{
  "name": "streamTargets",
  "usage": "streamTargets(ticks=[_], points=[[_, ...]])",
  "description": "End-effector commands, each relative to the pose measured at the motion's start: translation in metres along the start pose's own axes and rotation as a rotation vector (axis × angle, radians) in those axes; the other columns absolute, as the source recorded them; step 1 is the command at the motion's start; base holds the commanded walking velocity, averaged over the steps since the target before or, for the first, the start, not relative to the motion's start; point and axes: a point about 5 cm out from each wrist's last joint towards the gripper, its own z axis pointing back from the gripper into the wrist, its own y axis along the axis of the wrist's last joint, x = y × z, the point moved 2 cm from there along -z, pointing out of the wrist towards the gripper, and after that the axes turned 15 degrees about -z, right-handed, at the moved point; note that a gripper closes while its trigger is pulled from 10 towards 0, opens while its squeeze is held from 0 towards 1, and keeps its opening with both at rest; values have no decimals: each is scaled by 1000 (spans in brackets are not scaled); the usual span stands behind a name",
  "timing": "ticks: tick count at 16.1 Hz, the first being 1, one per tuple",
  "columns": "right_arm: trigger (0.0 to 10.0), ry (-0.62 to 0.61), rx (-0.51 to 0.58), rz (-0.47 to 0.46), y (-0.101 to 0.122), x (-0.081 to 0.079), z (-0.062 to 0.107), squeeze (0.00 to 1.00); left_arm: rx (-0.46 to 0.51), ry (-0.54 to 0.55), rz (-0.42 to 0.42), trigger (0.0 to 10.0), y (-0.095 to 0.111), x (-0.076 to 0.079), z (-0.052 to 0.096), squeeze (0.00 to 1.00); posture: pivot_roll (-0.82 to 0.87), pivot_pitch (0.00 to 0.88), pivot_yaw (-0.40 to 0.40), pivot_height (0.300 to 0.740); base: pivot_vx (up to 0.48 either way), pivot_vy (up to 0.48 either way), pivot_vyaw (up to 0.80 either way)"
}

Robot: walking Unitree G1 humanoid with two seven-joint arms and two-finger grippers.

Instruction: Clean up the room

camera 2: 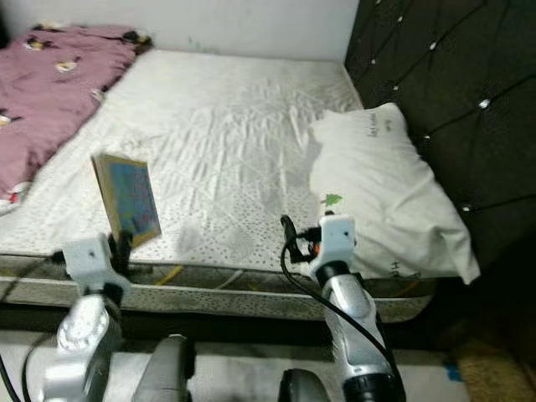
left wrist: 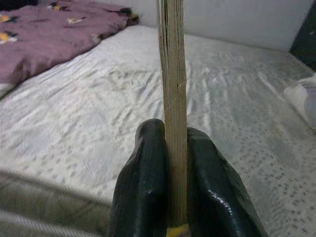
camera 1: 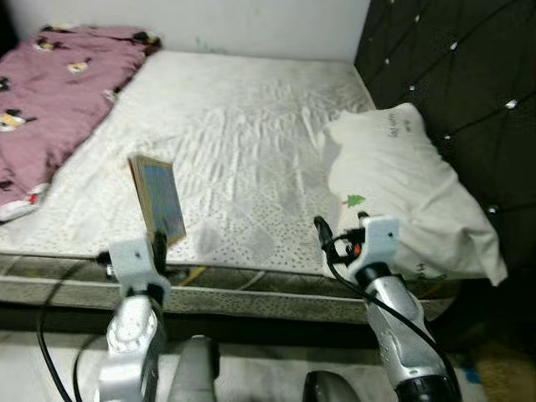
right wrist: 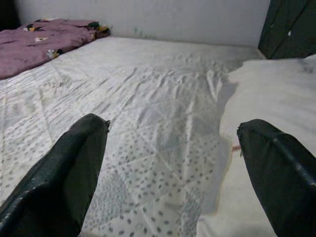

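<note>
A thin book (camera 1: 158,198) with a blue cover stands upright in my left gripper (left wrist: 171,163), which is shut on its lower edge over the near edge of the bed (camera 1: 243,142). In the left wrist view the book's page edge (left wrist: 173,89) rises between the two black fingers (left wrist: 143,182). My right gripper (right wrist: 173,163) is open, held well above the white sheet just left of the white pillow (camera 1: 402,184), with nothing between its fingers (right wrist: 64,173).
A purple blanket (camera 1: 59,92) with small cartoon prints lies heaped at the bed's far left. A dark tufted headboard (camera 1: 452,75) rises on the right behind the pillow. White wall (camera 1: 251,21) at the back. The mattress side (camera 1: 251,285) runs just before my arms.
</note>
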Motion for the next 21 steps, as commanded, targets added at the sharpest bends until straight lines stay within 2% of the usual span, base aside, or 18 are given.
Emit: streamTargets(ticks=[1,16,19,21], points=[[10000,5,0,13,1,1,-1,0,73,-18,17,10000,16,6,-3,0,11,63,-42,634,296,0,0],[10000,9,5,20,0,0,-1,0,52,-41,55,10000,12,10,-3,0,11,60,-38,634,335,0,0],[10000,12,4,21,0,0,-1,0,41,-47,73,10000,13,13,-6,0,12,60,-39,634,0,0,0],[10000,15,2,17,0,0,-1,0,15,-28,82,10000,9,10,-8,0,12,60,-40,609,0,0,0]])
